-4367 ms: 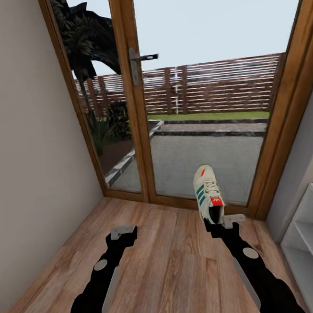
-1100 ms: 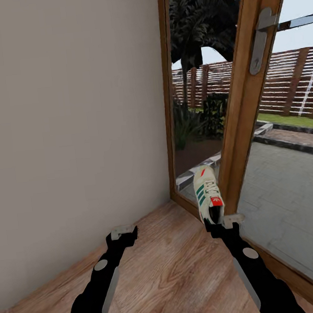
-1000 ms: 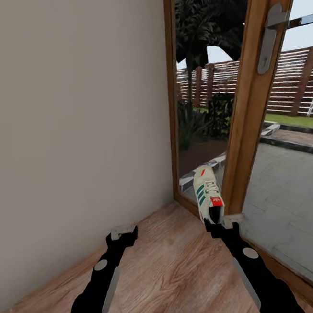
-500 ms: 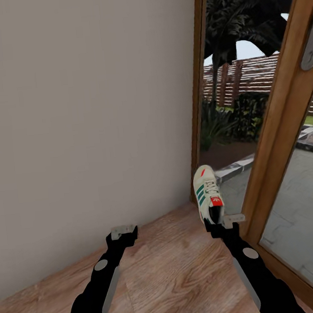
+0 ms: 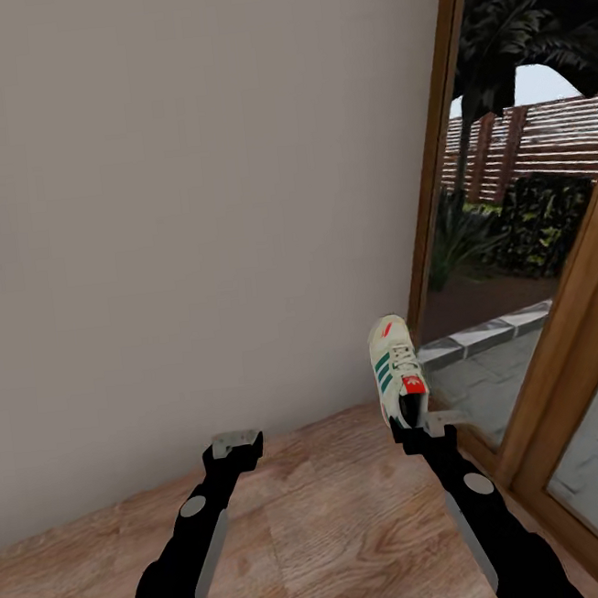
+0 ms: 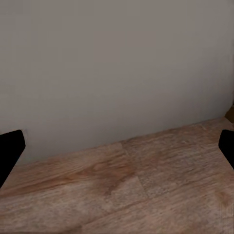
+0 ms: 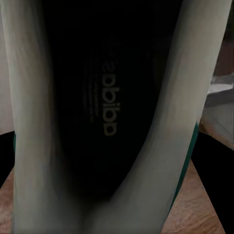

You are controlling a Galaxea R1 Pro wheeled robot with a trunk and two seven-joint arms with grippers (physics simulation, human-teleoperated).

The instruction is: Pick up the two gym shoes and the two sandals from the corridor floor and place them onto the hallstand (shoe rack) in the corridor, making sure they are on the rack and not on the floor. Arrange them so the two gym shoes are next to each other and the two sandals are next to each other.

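Against the plain wall (image 5: 188, 209), both arms reach forward over the corridor floor (image 5: 333, 535), whose light-brown planks run right up to the wall's lower edge. Right of the wall stands a wooden door frame (image 5: 432, 165) with glass panes; through them paving, dark plants and a slatted fence show.

The right end effector (image 5: 421, 424) is clamped on the heel end of a gym shoe (image 5: 395, 367), which stands toe-up, clear of the floor, its cream upper with green stripes and red tongue tag facing the head camera. The shoe's toe sits just beside the frame's upright in the head view, at the corner where wall and frame meet. From the right wrist view the shoe's dark lined opening (image 7: 105, 107) and pale collar sit directly ahead.

The left end effector (image 5: 237, 444) holds nothing, its fingers (image 6: 9, 151) spread wide apart, with bare floor between them and the wall's lower edge near ahead. Open floor lies between the two arms.
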